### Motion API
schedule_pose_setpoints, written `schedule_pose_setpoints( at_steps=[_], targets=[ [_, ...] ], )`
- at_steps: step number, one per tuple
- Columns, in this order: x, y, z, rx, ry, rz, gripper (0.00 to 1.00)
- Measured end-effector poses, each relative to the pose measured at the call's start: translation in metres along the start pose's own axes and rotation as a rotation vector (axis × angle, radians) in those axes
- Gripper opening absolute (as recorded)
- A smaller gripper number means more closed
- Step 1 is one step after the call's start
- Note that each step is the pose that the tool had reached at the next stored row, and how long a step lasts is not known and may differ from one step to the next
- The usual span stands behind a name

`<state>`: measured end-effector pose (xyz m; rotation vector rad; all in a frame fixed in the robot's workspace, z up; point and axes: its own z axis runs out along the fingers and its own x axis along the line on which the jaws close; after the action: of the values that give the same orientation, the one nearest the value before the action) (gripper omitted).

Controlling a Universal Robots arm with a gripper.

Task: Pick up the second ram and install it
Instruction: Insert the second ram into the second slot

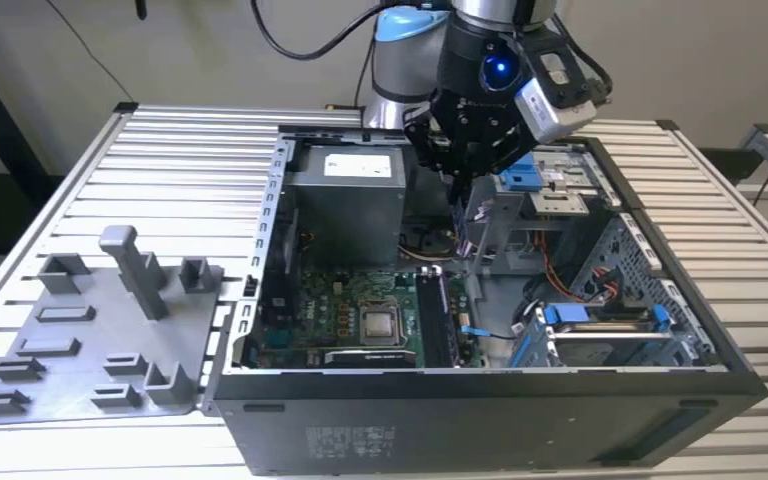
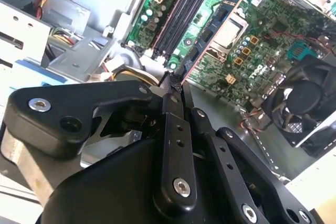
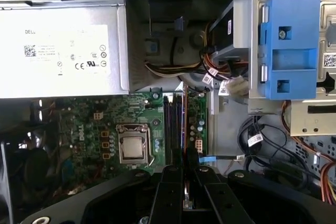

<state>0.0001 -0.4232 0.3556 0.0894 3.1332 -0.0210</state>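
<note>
Second ram [image 2: 175, 75] was seen clenched edge-on in the gripper [image 2: 174, 88] above the memory slots [image 2: 184, 9]; installation was judged begun, square alignment being needed.

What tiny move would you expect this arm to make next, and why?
Probably a slow, short descent. The pincer looks shut on the second ram, held edge-on and running along the memory slots, yet in the exterior view it hangs well above the motherboard. Lowering would close that gap; whether it sits exactly over a free slot I cannot tell.
</note>
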Motion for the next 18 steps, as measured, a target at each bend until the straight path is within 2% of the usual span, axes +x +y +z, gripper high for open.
schedule_pose_setpoints(
  at_steps=[7, 10, 18],
  targets=[
    [-0.0001, 0.0000, 0.0095, 0.0124, -0.0014, 0.000, 0.14],
    [0.0000, -0.0003, 0.0112, 0.0123, -0.0047, -0.001, 0.14],
    [0.0005, -0.0020, 0.0242, 0.0122, -0.0051, -0.019, 0.14]
  ],
)
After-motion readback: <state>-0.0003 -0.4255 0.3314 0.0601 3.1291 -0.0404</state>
